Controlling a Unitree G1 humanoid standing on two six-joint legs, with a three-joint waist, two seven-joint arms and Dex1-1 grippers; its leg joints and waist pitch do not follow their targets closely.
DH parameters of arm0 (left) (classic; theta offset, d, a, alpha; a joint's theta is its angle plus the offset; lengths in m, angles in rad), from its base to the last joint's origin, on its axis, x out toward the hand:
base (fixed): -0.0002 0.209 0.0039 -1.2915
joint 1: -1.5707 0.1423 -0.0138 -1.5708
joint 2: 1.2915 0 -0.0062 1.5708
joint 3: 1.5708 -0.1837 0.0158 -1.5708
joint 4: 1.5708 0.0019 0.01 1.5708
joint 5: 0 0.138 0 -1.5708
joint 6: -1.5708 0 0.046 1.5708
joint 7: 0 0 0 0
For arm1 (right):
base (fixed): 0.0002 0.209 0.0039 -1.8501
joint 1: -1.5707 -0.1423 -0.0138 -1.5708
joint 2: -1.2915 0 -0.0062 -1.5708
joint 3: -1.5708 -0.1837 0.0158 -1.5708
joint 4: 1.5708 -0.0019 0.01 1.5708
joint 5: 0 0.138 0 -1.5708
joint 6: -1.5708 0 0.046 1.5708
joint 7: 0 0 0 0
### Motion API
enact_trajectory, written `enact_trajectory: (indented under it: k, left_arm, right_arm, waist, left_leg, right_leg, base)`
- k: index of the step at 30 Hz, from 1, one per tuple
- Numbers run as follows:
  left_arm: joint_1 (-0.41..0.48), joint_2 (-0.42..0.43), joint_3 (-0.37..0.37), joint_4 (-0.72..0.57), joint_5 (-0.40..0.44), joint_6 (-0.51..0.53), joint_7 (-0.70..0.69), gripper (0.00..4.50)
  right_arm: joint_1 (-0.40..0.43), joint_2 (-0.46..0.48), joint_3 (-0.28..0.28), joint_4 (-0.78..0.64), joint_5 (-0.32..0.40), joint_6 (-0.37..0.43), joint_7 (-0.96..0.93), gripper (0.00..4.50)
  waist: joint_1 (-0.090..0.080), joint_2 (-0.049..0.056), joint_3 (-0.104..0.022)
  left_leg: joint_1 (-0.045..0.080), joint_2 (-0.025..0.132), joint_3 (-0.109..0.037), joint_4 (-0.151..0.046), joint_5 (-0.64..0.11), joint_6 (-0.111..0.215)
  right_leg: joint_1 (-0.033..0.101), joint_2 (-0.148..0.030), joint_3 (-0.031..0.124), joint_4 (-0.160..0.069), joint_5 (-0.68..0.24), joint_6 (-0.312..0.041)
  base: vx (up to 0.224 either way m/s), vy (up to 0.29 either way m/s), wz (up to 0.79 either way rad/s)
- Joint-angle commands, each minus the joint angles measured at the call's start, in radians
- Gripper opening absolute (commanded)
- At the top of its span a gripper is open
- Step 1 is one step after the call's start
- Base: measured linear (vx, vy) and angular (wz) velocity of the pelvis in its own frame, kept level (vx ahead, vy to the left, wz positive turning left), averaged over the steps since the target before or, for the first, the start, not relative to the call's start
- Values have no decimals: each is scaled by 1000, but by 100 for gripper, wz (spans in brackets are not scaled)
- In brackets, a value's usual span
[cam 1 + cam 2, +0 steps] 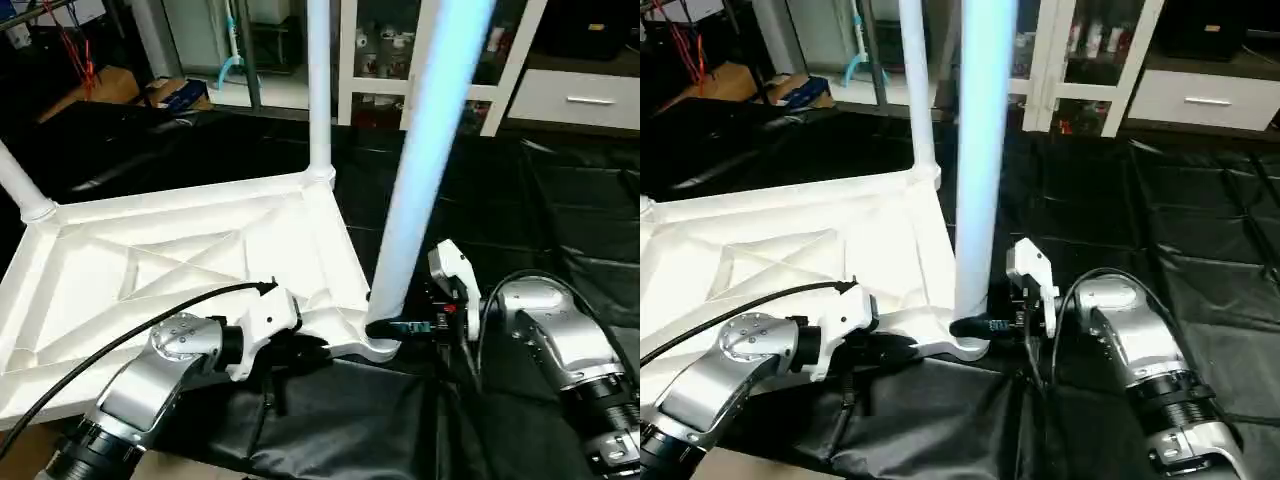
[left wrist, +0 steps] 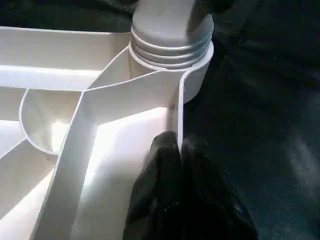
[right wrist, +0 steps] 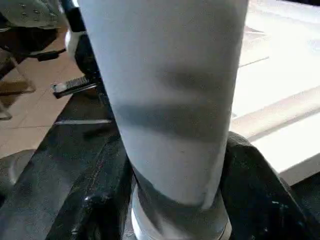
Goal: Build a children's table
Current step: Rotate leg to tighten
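— Under the left claw, what's there?
— The upturned table top, ribbed underside up, lying on a black sheet. The left claw's black fingers are pressed together on the top's near rim, just short of the near corner socket.
— And the legs?
— One leg stands at the far-left corner, well away from both claws. Another leg rises upright from the far corner, beyond the left claw.
— To the right of that?
— The near leg, upright in the near corner socket, with its threads showing just above the socket's collar. The right claw sits at its base, one black finger on either side of the leg, right against it.
— Is it clamped firmly?
— Can't tell; the fingers hug it closely.
— Beyond the claws?
— A white glass-door cabinet at the back.
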Motion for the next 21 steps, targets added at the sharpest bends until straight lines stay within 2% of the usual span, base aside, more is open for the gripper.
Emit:
enact_trajectory:
  k: [1,5,7,9,10,11,12,13,14,15,17,19,21]
  left_arm:
    - [-36,-20,-21,24,27,-24,29,0]
    - [-84,-48,-21,109,77,-38,94,0]
    - [-149,-93,-5,195,114,-40,188,0]
    - [-165,-102,-2,215,122,-40,209,0]
    - [-192,-116,2,246,138,-39,247,0]
    - [-243,-152,18,304,159,-28,335,0]
    - [-269,-171,29,335,168,-24,382,0]
    - [-293,-189,39,364,177,-21,426,0]
    - [-326,-216,58,412,184,-24,486,0]
    - [-352,-238,74,453,188,-36,536,0]
    - [-396,-273,98,526,187,-55,598,0]
    - [-426,-292,111,584,185,-80,630,0]
    - [-439,-299,115,610,184,-93,640,0]
  right_arm:
    - [-1,40,-12,16,-21,-11,-94,205]
    - [1,77,2,41,-65,-23,-184,202]
    - [-14,141,-9,79,-109,-32,-340,200]
    - [-20,160,-16,88,-117,-32,-385,199]
    - [-34,191,-33,111,-129,-22,-467,197]
    - [-58,240,-54,157,-167,-30,-622,197]
    - [-69,265,-65,179,-183,-30,-694,196]
    - [-80,288,-75,200,-196,-31,-760,195]
    - [-94,325,-94,226,-205,-45,-847,195]
    - [-104,358,-106,243,-199,-55,-889,195]
    - [-125,415,-120,278,-203,-105,-970,195]
    - [-149,457,-124,318,-199,-154,-991,194]
    - [-168,480,-130,343,-184,-175,-978,193]
  waist:
    - [-3,-13,-64]
    - [-6,-13,-63]
    - [-7,-13,-61]
    - [-8,-14,-63]
    - [-7,-12,-64]
    - [-10,-11,-64]
    - [-13,-11,-67]
    - [-15,-12,-69]
    - [-17,-10,-68]
    - [-18,-9,-68]
    - [-16,-8,-74]
    - [-13,-8,-81]
    - [-11,-8,-82]
  left_leg:
    - [7,28,-13,-72,-161,77]
    - [14,26,-12,-73,-186,50]
    - [16,25,-13,-76,-209,28]
    - [14,23,-16,-78,-207,15]
    - [16,24,-15,-77,-208,15]
    - [13,24,-18,-80,-193,4]
    - [14,19,-15,-76,-185,2]
    - [17,18,-16,-76,-190,-6]
    - [12,17,-16,-76,-185,-5]
    - [13,16,-16,-76,-185,-7]
    - [14,17,-15,-73,-167,1]
    - [6,16,-16,-68,-101,34]
    - [6,15,-14,-64,-76,67]
  right_leg:
    - [49,-32,25,-68,-177,-246]
    - [44,-31,27,-75,-230,-225]
    - [41,-31,27,-80,-269,-210]
    - [47,-32,26,-78,-269,-199]
    - [42,-32,28,-78,-263,-198]
    - [45,-33,27,-76,-251,-197]
    - [42,-29,26,-75,-239,-199]
    - [44,-30,26,-75,-236,-200]
    - [43,-32,27,-75,-234,-200]
    - [42,-31,26,-77,-235,-197]
    - [44,-33,27,-74,-176,-210]
    - [56,-33,24,-59,-54,-234]
    - [55,-32,22,-56,1,-254]
  base:
    - [0,0,0]
    - [0,0,0]
    - [0,0,0]
    - [0,0,0]
    - [0,0,0]
    - [0,0,0]
    - [0,0,0]
    - [0,0,0]
    - [0,0,0]
    - [0,0,0]
    - [0,0,0]
    - [0,0,0]
    - [0,0,0]
